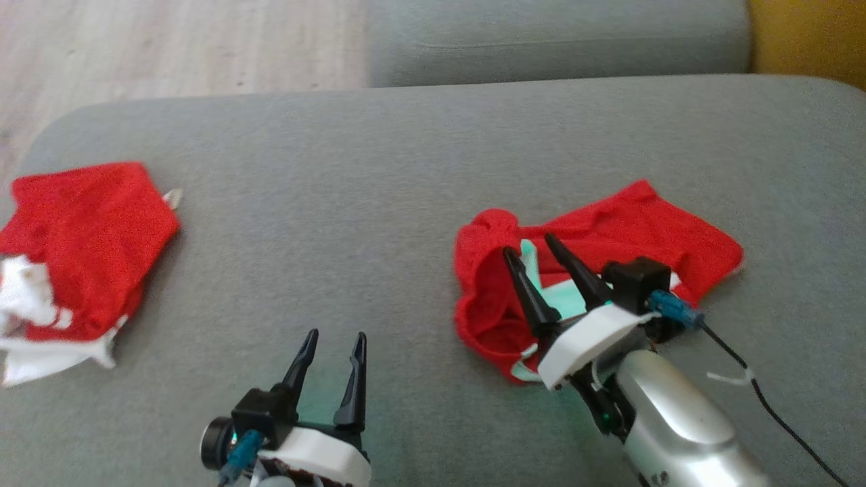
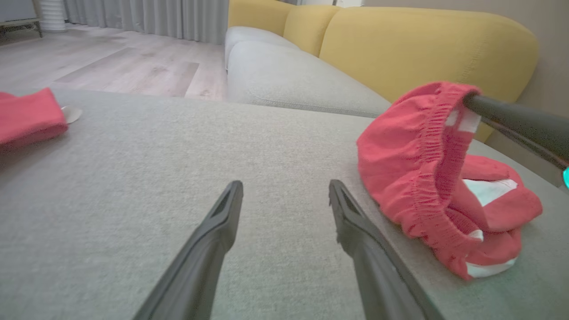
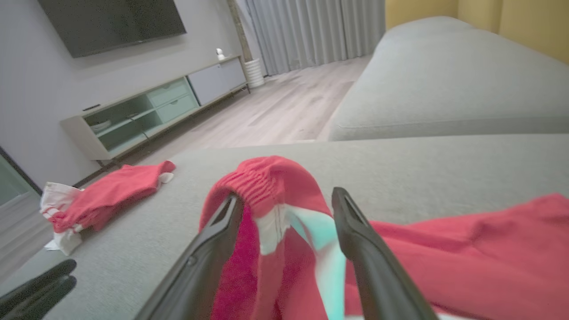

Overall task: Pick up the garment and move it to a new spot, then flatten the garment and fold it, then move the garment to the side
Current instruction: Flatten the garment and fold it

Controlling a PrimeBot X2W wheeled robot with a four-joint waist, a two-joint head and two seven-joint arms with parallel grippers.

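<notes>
Partly covered by the right gripper (image 1: 528, 243), jaws spread, the red shorts (image 1: 629, 230) lie bunched; the left gripper (image 1: 336, 333) gapes empty.

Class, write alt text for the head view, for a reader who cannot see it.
On a grey sofa cushion, the open right tool sits at the raised waistband of crumpled red shorts. The left tool is open over bare cushion, and another red and white garment lies at far left.

The garment (image 1: 609, 237) lies on the right of the seat cushion (image 1: 406, 169), with a second garment (image 1: 88, 250) at its left edge, well apart. The right gripper (image 1: 528, 244) is over the garment's left part. The left gripper (image 1: 336, 335) is near, between the two.
</notes>
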